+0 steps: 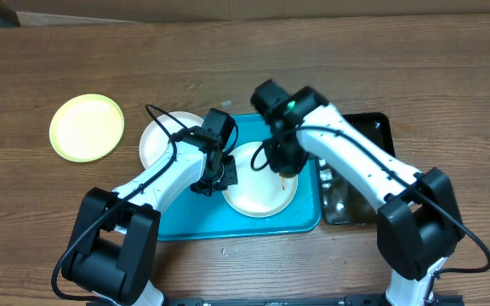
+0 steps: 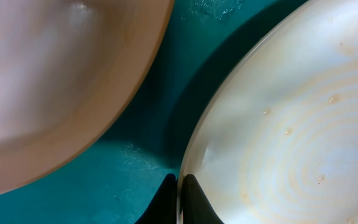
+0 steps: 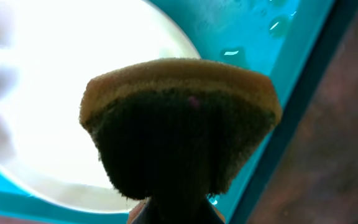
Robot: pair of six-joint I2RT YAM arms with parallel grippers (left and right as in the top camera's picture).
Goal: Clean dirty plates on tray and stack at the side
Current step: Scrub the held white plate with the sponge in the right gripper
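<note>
Your left gripper (image 2: 179, 199) and right gripper (image 1: 285, 172) are both closed over the blue tray (image 1: 185, 225). Left pinches the center white plate (image 1: 258, 197) by its rim, and right clutches a sponge (image 3: 179, 124) over it. The second white plate (image 1: 154, 146) overlaps the tray's left edge, and the yellow-green plate (image 1: 86, 127) lies apart on the table (image 1: 356, 68).

- In the turquoise rectangular plastic tray (image 1: 228, 225), right of centre: a round white plate (image 1: 258, 197).
- Over the tray's far-left corner: a second round white plate (image 1: 156, 143).
- Left of the tray, apart: a round pale yellow-green plate (image 1: 87, 127).
- Just beside the tray's right side: a black rectangular tub (image 1: 379, 127).
</note>
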